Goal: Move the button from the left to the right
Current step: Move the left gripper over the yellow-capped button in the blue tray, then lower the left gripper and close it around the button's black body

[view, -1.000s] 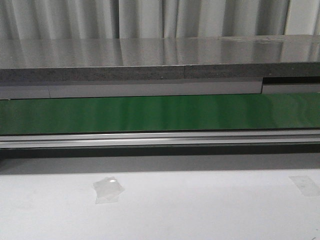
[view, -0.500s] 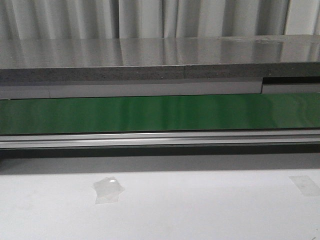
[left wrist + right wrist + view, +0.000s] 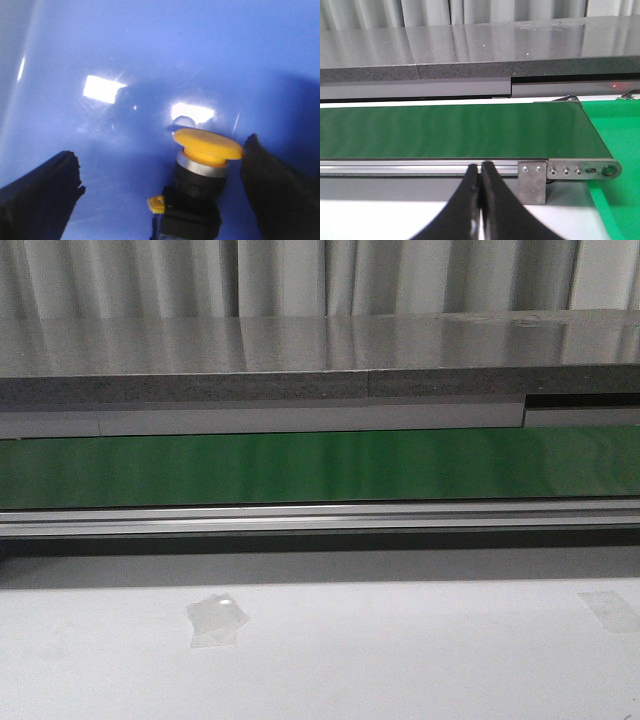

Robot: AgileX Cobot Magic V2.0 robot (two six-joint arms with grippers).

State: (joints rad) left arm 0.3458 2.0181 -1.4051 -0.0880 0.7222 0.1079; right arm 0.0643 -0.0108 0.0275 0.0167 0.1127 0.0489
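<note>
The left end effector (image 3: 160, 200) is released, its two dark fingers (image 3: 37, 197) spread wide with a clear gap on each side of the button (image 3: 200, 175). The button lies between those fingers, nearer the one beside its cap than the other, and not visibly touched by either. It rests on a glossy blue surface (image 3: 150, 50); whether that is a tray or bin floor cannot be told. Its long axis runs from the black blocky body, close in at the end effector's base, outward to the yellow mushroom head, which points away from the wrist and tilts slightly. That axis lies roughly along the end effector's reach, so closing should pinch the body or collar across its width.

The right end effector (image 3: 480, 200) is clenched on nothing, its fingertips pressed together, with a green conveyor belt (image 3: 450, 132) ahead of it and no button nearby. The left arm is therefore the nearer one for the pickup.

The front view shows neither arm, only the belt and the white counter (image 3: 400, 660).
</note>
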